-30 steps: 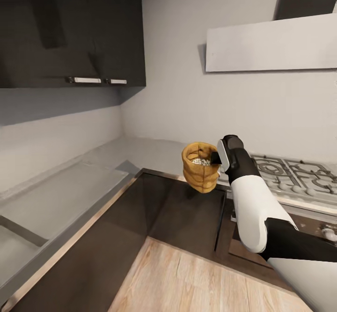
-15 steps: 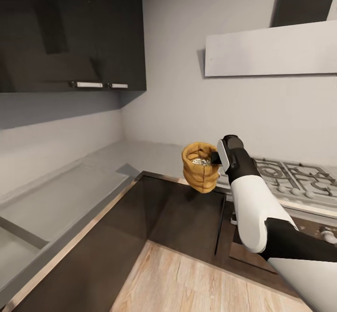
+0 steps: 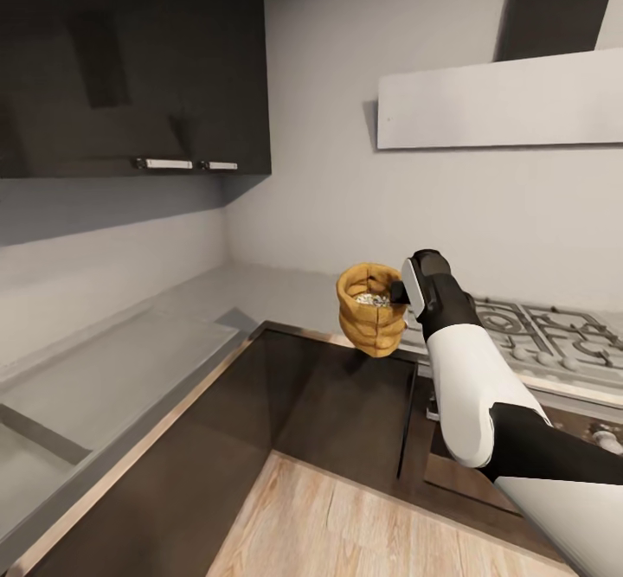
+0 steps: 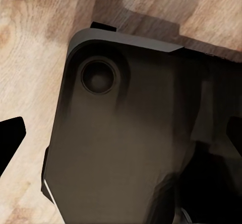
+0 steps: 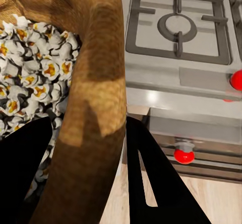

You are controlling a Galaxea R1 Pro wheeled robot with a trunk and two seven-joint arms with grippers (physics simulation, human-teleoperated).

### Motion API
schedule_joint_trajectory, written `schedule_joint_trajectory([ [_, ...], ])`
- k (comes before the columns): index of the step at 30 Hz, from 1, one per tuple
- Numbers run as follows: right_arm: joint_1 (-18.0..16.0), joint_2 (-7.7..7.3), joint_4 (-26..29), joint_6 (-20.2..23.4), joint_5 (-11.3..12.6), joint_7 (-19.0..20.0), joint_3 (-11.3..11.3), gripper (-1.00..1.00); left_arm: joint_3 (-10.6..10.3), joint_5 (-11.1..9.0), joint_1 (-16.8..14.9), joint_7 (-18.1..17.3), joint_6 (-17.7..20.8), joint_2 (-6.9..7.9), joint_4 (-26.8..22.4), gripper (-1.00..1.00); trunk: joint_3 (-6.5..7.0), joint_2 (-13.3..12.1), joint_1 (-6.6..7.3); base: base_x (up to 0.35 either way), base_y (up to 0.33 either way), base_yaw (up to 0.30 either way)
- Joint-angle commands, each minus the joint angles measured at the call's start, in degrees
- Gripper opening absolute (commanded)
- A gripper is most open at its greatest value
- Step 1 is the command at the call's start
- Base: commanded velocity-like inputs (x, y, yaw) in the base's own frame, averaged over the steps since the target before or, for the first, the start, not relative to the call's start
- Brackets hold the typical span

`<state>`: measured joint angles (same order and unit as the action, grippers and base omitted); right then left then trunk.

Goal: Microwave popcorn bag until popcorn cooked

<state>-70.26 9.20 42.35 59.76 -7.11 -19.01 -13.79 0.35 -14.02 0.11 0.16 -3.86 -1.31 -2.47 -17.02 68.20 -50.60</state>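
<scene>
My right gripper (image 3: pixel 400 293) holds the popcorn bag (image 3: pixel 370 322) up in the air, in front of the countertop (image 3: pixel 260 287) corner and left of the hob. The bag is tan-brown, upright and ridged, with white popped corn showing inside. In the right wrist view the gripper (image 5: pixel 88 128) is shut on the bag's rolled rim (image 5: pixel 96 108), one finger inside among the popcorn and one outside. My left gripper (image 4: pixel 122 136) hangs open over the robot's dark base and the wooden floor, with nothing between its fingers. The microwave is out of view.
A grey gas hob (image 3: pixel 554 335) with grates lies right of the bag, with red knobs (image 5: pixel 184 155) below it. Dark upper cabinets (image 3: pixel 130 58) hang at the left and a pale hood (image 3: pixel 502 101) above the hob. A sink recess (image 3: pixel 35 439) lies at the left.
The whole picture has shifted slightly downward, so the camera has moved. The bag stays held at the same spot in front of the right arm.
</scene>
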Motion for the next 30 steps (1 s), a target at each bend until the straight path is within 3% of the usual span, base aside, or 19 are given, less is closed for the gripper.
schedule_joint_trajectory([
  [1, -0.05, 0.07, 0.03, 0.24, -0.54, 0.29, -0.27, -1.0, 0.01, -0.31, -0.01, 0.02, -0.09, -0.01, -0.07, 1.0, -0.05, 0.04, 0.0, 0.0, 0.0, 0.0],
  [6, -0.05, 0.03, 0.02, 0.24, -0.54, 0.2, -0.27, -1.0, 0.01, -0.31, -0.02, 0.02, -0.09, -0.01, -0.08, 1.0, -0.04, 0.04, 0.0, 0.0, 0.0, 0.0],
  [8, 0.61, -0.63, -0.64, 0.03, -0.03, 0.14, -0.93, -1.0, 0.44, -0.96, -0.02, -0.07, 0.0, -0.01, -0.52, 1.0, -0.04, 0.04, 0.0, 0.0, 0.0, 0.0],
  [12, 1.92, 0.69, -0.45, 0.24, -0.86, 0.11, 0.05, -1.0, 0.44, -0.89, -0.02, -0.07, 0.0, -0.03, -0.45, 1.0, -0.04, 0.04, 0.0, 0.0, 0.0, 0.0],
  [16, 3.21, 0.8, 0.59, 0.24, -2.01, 0.14, 0.17, -1.0, 0.44, -0.9, -0.02, -0.13, 0.0, -0.03, -0.43, 1.0, -0.04, 0.04, 0.0, 0.0, 0.0, 0.0],
  [24, 5.81, 0.8, 0.63, 0.24, -1.88, 0.19, 0.17, -1.0, 0.62, -0.9, -0.01, -0.07, -0.06, -0.1, -0.43, 1.0, -0.04, 0.04, 0.0, -0.307, 0.0, 0.0],
  [25, 10.14, 0.8, 0.63, 0.24, -1.76, 0.19, 0.17, -1.0, 0.62, -0.91, -0.01, -0.07, -0.08, -0.1, -0.43, 1.0, -0.04, 0.04, 0.0, -0.345, 0.0, 0.0],
  [30, 10.14, 0.8, 0.05, 0.24, -1.4, 0.25, 0.17, -1.0, 0.62, -0.92, 0.0, -0.07, -0.08, -0.1, -0.43, 1.0, -0.04, 0.04, 0.0, -0.346, 0.0, 0.0],
])
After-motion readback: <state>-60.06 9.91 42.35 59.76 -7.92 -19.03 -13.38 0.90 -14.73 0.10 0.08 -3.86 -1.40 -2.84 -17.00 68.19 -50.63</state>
